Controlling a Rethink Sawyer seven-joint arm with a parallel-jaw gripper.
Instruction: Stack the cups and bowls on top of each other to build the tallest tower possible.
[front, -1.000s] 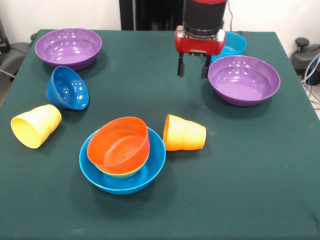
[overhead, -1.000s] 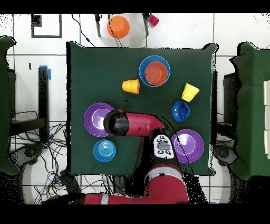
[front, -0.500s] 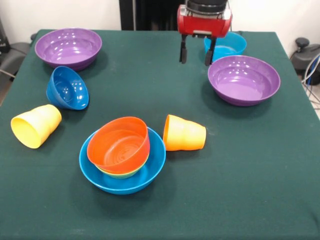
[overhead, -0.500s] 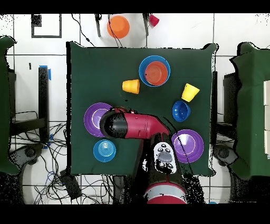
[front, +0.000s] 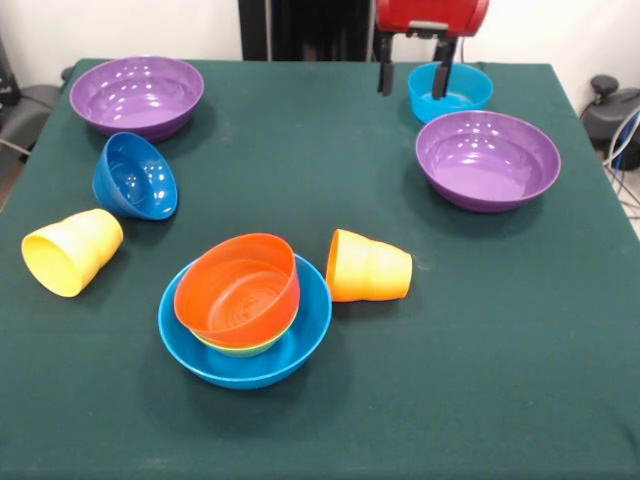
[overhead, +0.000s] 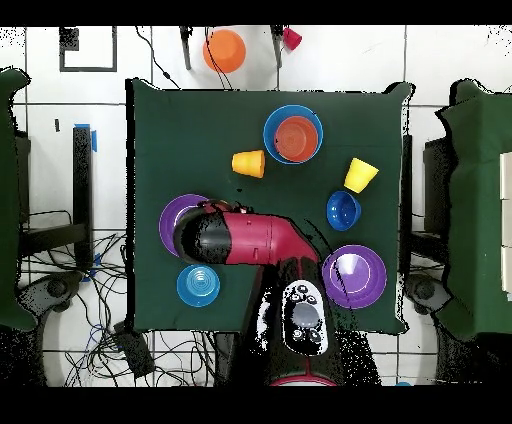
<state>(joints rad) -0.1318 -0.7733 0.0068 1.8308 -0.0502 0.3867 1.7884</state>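
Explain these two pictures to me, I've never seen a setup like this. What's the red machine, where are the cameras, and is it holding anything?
The red machine is a robot arm; its gripper hangs open and empty over the cyan bowl. One camera faces the robot across the green table; the other looks straight down. On the table lie two purple bowls, a tilted dark blue bowl, a yellow cup and an orange cup on their sides, and an orange bowl nested in a large blue bowl.

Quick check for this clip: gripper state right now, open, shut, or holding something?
Gripper: open, fingers apart and holding nothing, raised above the table beside the cyan bowl.
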